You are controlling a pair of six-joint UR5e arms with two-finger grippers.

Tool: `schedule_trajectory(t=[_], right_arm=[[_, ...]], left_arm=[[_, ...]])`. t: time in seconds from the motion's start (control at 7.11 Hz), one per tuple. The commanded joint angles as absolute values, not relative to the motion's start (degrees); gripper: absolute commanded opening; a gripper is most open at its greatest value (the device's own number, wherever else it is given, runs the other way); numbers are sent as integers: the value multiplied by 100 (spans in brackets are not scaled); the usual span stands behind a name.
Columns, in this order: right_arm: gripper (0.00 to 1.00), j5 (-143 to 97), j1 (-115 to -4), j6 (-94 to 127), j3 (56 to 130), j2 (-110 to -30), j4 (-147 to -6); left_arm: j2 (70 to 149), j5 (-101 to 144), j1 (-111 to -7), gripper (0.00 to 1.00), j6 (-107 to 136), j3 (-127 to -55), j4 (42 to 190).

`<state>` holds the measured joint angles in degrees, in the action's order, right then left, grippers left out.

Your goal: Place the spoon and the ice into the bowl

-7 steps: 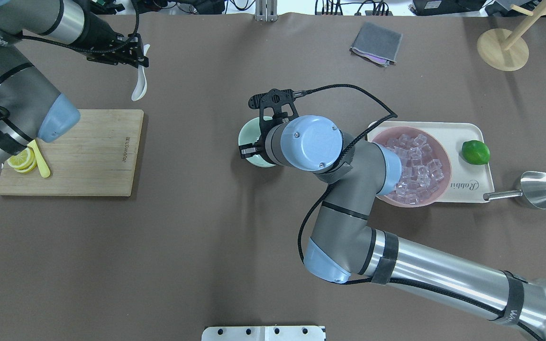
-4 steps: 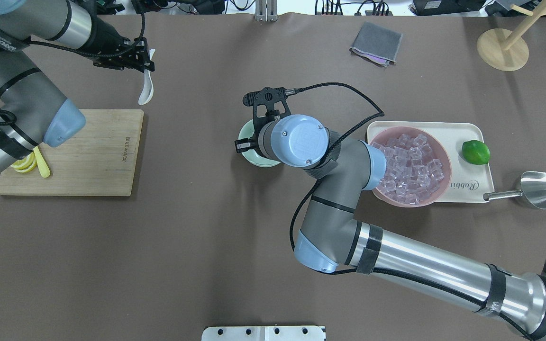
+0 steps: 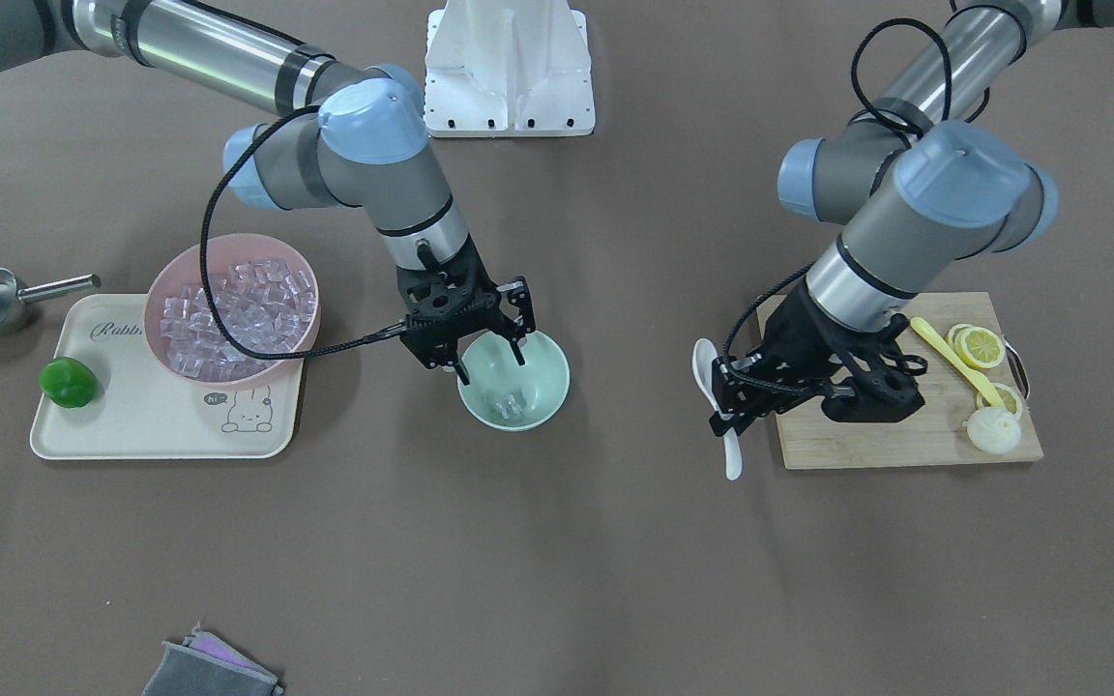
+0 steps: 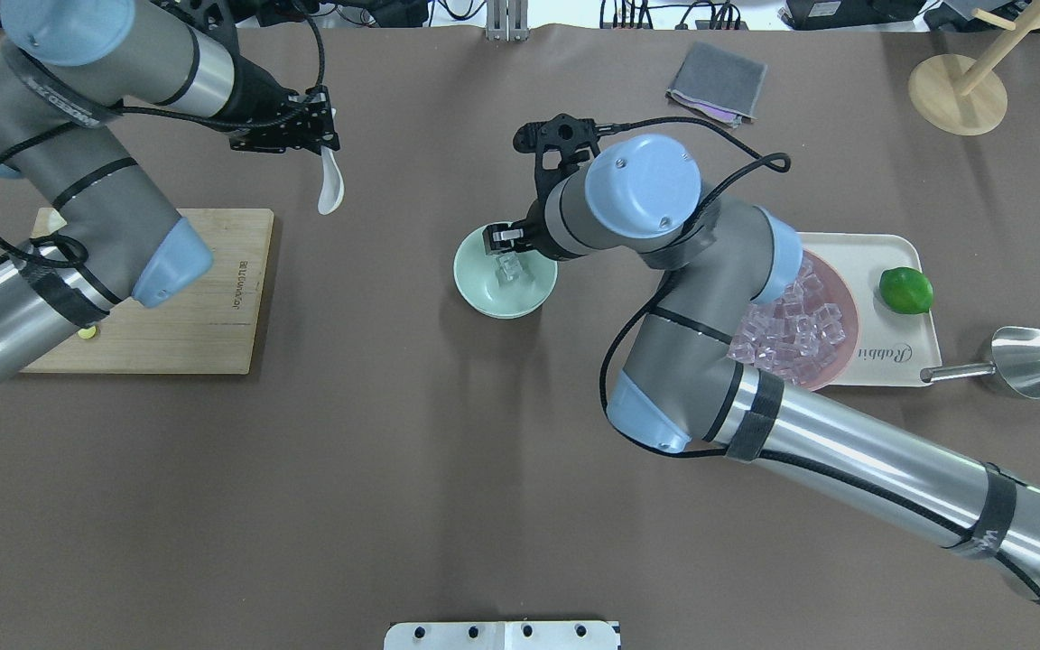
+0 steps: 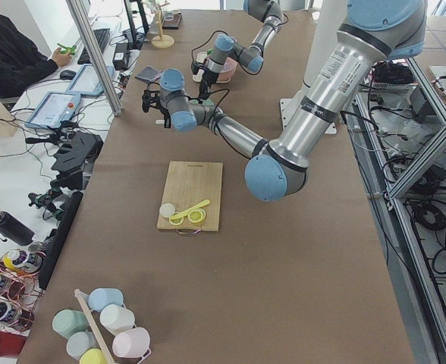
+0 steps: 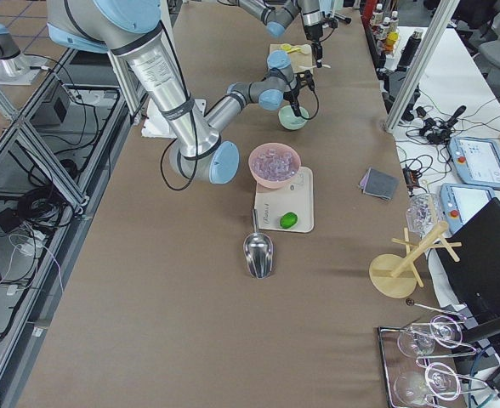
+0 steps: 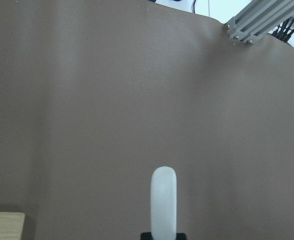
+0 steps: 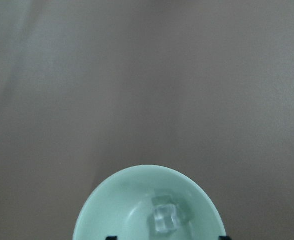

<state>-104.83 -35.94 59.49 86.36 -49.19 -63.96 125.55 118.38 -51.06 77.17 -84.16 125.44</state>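
My left gripper [image 4: 325,149] is shut on the white spoon [image 4: 331,185] and holds it above the table, left of the mint-green bowl [image 4: 475,287]. The spoon also shows in the front view [image 3: 731,452] and in the left wrist view [image 7: 163,200]. My right gripper [image 3: 489,363] is open just above the bowl's [image 3: 547,387] robot-side rim. One clear ice cube [image 4: 511,267] lies in the bowl, also seen in the right wrist view [image 8: 164,218] and the front view [image 3: 511,401].
A pink bowl [image 4: 852,316] full of ice cubes [image 4: 800,327] stands on a cream tray [image 4: 890,251] with a lime [image 4: 905,291]. A metal scoop [image 4: 1026,361] lies beside it. A cutting board [image 4: 213,307] holds lemon slices [image 3: 981,346] and a yellow utensil [image 3: 944,354]. A grey cloth [image 4: 717,81] lies at the back.
My right arm has shifted towards the far side, uncovering the bowl, where an ice cube now shows. My left arm has carried the spoon to the right, closer to the bowl.
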Motion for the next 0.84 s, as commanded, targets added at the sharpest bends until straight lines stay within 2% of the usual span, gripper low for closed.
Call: schedule_trajectory(t=[0.0,0.28,0.7], right_arm=[[99,-11701,-4320,5925,9130,-5263,-6660],[99,-12801,-5234,5418,9473,-5911,-6724],[99,-13429,-6072,4028,9387,-6599,-6759]], left_arm=[[12822,11576,-4826,0,8522,-8411,12533],[13033,10545,-4327,0,8980,-8376,12551],[13280,9321,-3405,0,9395,-7869,12969]])
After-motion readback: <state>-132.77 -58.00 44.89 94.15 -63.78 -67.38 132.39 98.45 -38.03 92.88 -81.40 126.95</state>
